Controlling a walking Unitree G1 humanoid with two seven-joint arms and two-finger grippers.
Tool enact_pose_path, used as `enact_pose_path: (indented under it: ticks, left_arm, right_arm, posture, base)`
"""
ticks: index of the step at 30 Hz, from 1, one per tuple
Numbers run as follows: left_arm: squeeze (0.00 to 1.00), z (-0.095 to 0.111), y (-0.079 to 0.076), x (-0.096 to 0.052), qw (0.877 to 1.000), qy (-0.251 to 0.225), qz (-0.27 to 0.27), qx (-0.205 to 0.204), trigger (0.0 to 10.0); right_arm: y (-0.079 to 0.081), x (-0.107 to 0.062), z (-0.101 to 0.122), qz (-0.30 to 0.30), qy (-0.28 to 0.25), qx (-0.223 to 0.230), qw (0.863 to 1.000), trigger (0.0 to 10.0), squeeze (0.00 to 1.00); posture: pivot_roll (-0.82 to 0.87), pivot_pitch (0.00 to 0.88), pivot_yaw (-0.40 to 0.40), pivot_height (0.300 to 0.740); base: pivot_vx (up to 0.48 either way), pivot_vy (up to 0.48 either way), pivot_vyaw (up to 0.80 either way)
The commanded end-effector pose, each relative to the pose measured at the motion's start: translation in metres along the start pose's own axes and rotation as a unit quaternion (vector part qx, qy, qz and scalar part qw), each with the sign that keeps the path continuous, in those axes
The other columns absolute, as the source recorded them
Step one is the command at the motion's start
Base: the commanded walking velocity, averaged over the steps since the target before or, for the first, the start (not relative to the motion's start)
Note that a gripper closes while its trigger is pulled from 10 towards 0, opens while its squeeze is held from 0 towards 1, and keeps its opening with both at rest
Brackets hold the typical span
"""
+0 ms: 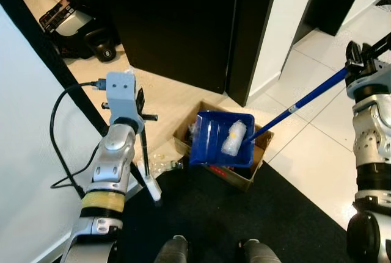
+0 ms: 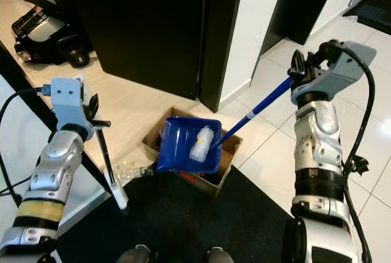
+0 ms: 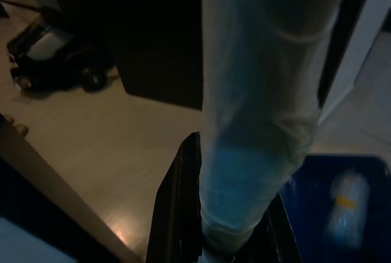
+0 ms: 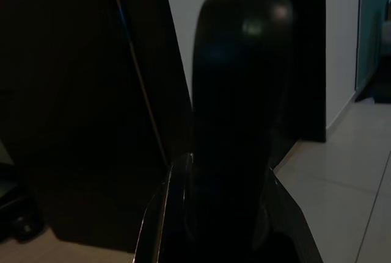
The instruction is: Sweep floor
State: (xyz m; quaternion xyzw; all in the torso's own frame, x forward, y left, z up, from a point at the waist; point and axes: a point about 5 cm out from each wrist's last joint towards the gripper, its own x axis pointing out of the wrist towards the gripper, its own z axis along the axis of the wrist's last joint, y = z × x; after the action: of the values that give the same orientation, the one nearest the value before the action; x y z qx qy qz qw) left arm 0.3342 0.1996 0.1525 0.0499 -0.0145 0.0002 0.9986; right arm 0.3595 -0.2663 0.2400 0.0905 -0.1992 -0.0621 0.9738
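A blue dustpan on a long blue handle hangs tilted over an open cardboard box. A crushed clear plastic bottle lies in the pan. My right gripper is shut on the handle's upper end, raised at the right; in the right wrist view the handle's dark end sits between the fingers. My left gripper is shut on a broom's pale stick, which slants down to the floor at the left. Up close in the left wrist view, the stick stands before the dustpan.
A clear bottle lies on the wooden floor left of the box. A black mat lies under my feet. Dark cabinet doors stand behind the box. A kettlebell and a black machine sit far left. White tiles lie to the right.
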Motion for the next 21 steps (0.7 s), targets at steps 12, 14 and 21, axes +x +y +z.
enact_pose_path:
  ticks: [12,14,21]
  left_arm:
    - [0.0,-0.027,0.036,-0.047,0.997,0.052,0.024,0.046,10.0]
    - [0.0,-0.037,0.04,-0.063,0.996,0.07,0.027,0.053,10.0]
    - [0.0,-0.059,0.043,-0.098,0.992,0.109,0.035,0.058,10.0]
  right_arm:
    - [0.035,0.027,0.014,0.077,-0.053,-0.098,0.991,10.0,0.0]
    - [0.044,0.03,0.014,0.096,-0.057,-0.129,0.985,10.0,0.0]
    - [0.07,0.036,0.022,0.153,-0.095,-0.189,0.965,10.0,0.0]
  posture:
    - [0.2,0.228,0.047,0.74]
    - [0.21,0.237,0.043,0.74]
    - [0.22,0.24,0.021,0.74]
  base:
    - [0.0,0.0,0.0]
    - [0.0,0.0,0.0]
    - [0.0,0.0,0.0]
